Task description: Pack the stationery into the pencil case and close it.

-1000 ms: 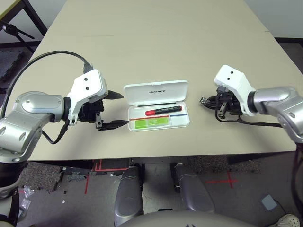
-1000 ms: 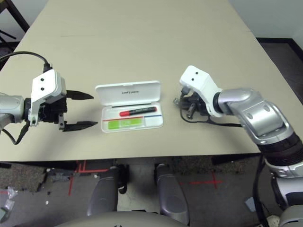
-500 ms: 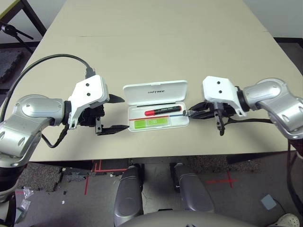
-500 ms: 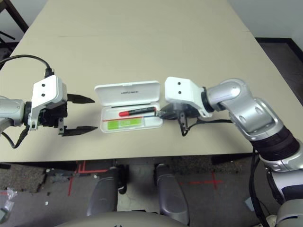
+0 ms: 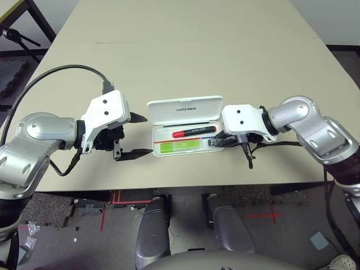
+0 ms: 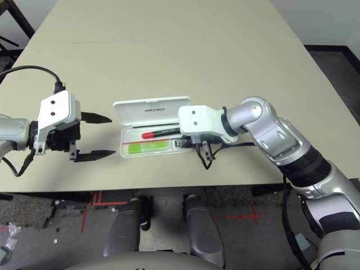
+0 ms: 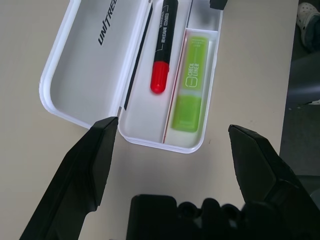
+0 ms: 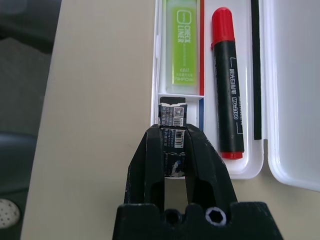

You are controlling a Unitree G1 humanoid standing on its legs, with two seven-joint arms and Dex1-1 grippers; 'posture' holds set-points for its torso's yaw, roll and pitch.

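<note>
The pencil case (image 5: 181, 154) is laid on the table (image 5: 180, 62), its lid (image 5: 185, 109) folded back behind the tray (image 7: 137, 111). In the tray's rear compartment the marker (image 5: 193, 131) is laid lengthwise; in front of it — in the left part of the front row — the green highlighter (image 5: 181, 145) is placed. The small block (image 8: 173, 115) is held between the tips of the right gripper (image 8: 173, 128), at the front row's right compartment. The left gripper (image 5: 149, 135) is positioned left of the case.
</note>
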